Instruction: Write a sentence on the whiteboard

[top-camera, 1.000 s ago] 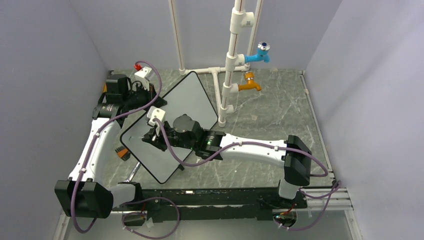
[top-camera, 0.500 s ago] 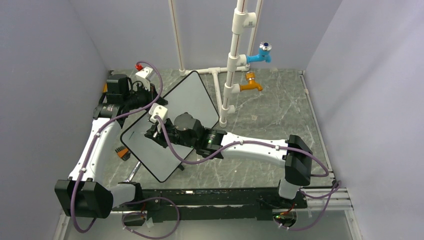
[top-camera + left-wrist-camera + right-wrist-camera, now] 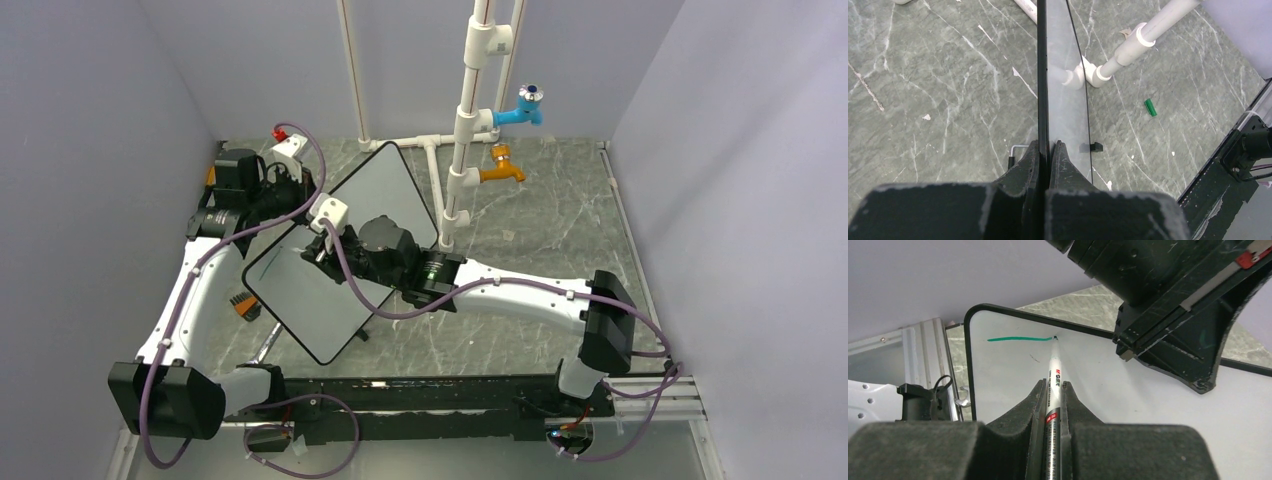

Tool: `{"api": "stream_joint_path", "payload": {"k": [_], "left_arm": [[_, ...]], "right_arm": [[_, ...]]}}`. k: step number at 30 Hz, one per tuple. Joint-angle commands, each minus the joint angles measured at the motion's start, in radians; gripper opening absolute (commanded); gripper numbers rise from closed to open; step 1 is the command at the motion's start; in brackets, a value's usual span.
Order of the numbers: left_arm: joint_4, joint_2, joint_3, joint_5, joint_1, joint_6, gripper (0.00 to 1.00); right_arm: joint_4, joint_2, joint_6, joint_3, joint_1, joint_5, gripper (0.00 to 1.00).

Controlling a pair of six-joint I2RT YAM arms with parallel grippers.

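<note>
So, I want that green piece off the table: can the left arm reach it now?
Probably not: the left hand is shut on the whiteboard, and the green piece lies on the table past it.

Black-rimmed whiteboard (image 3: 305, 310), sentence (image 3: 1020, 338) one green stroke

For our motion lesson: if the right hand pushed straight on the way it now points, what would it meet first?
The whiteboard. The right hand is shut on a marker whose tip seems to touch the board at the end of a green stroke, so pushing on would press it harder.
</note>
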Motion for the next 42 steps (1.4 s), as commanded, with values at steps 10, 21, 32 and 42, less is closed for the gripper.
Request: {"api": "stream_joint_path", "payload": {"k": [10,21,32,42], "left_arm": [[-0.066,0.013,-0.042,-0.17,-0.015,0.133,0.0],[-0.067,0.012,-0.043,-0.17,-0.014,0.133,0.0],[-0.067,0.009,-0.041,-0.168,-0.015,0.134,0.0],[-0.067,0.009,-0.042,-0.169,-0.015,0.135,0.0]], "right_arm": [[0.036,-0.045,-0.01,-0.011,0.045,-0.084,0.0],[0.008,0.01,-0.005,0.039,0.061,-0.075,0.0],[0.007,0.048,0.002,0.079,0.062,-0.093,0.0],[-0.004,0.063,-0.006,0.093,0.061,-0.075,0.0]]}}
